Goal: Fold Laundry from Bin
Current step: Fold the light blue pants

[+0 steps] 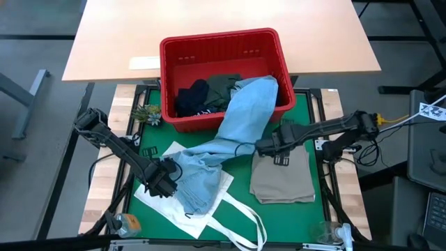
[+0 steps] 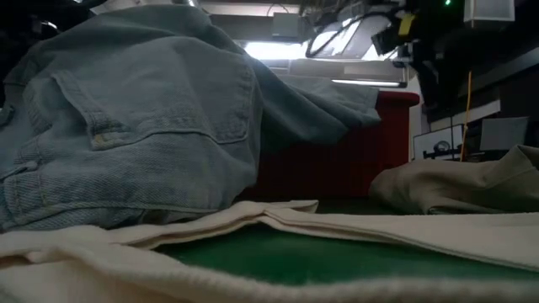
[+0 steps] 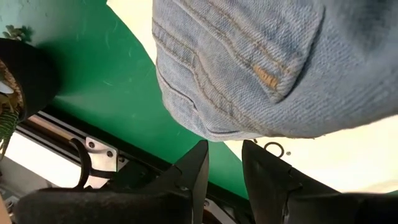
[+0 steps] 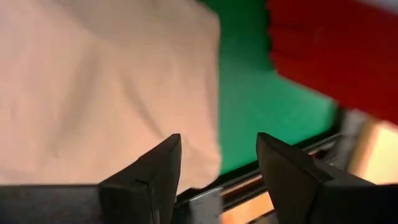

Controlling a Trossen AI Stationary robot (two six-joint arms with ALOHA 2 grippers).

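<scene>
The light blue jeans are hanging out of the red bin and are spreading down over the green counter onto the white tote bag. The left tool is sitting just beside the lower end of the jeans; its fingers are standing a little apart with nothing between them. The right tool is hovering at the upper edge of the folded beige garment, jaws wide apart and empty. Dark clothes are lying inside the bin.
</scene>
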